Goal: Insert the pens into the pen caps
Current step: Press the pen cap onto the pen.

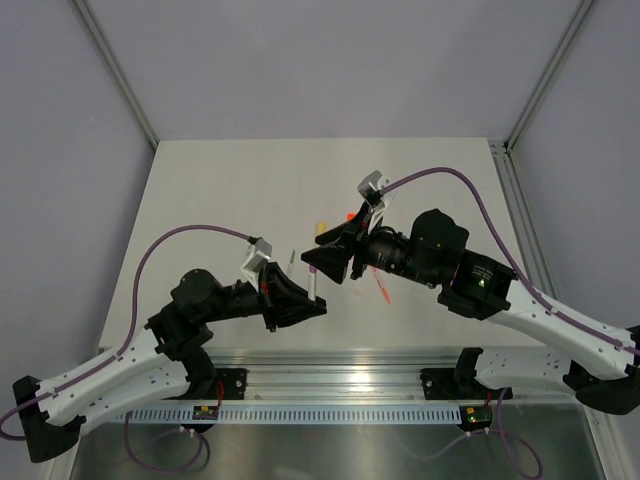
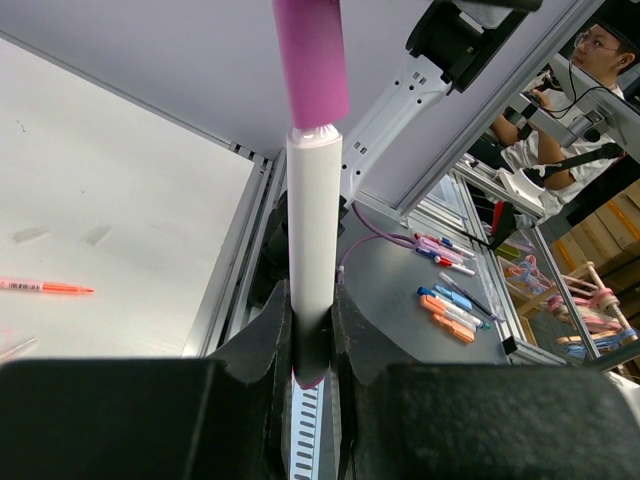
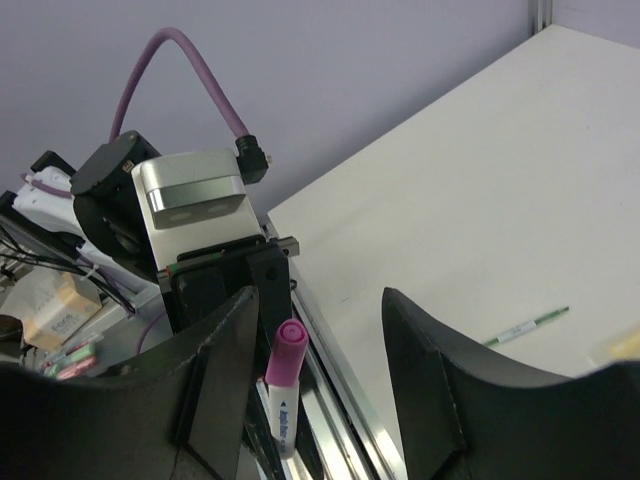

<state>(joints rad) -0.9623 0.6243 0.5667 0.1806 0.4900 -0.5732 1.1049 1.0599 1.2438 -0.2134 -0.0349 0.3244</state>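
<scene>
My left gripper [image 2: 312, 330] is shut on a white pen [image 2: 313, 230] and holds it upright above the table's near edge. A magenta-pink cap [image 2: 311, 55] sits on the pen's top end. In the top view the left gripper [image 1: 312, 290] and the right gripper [image 1: 322, 258] are close but apart. My right gripper [image 3: 320, 330] is open. The capped pen [image 3: 283, 365] stands between its jaws, closer to the left finger [image 3: 215, 370], and is not gripped by them. An orange-red pen [image 2: 45, 287] lies on the table.
A thin pen with green marks [image 3: 525, 325] lies on the white table [image 1: 220, 200]. The orange-red pen [image 1: 381, 290], a pale yellow item [image 1: 320, 226] and a small orange piece [image 1: 350, 216] lie near the right arm. Two pale caps [image 2: 30, 235] lie flat. A metal rail [image 1: 340, 360] runs along the near edge.
</scene>
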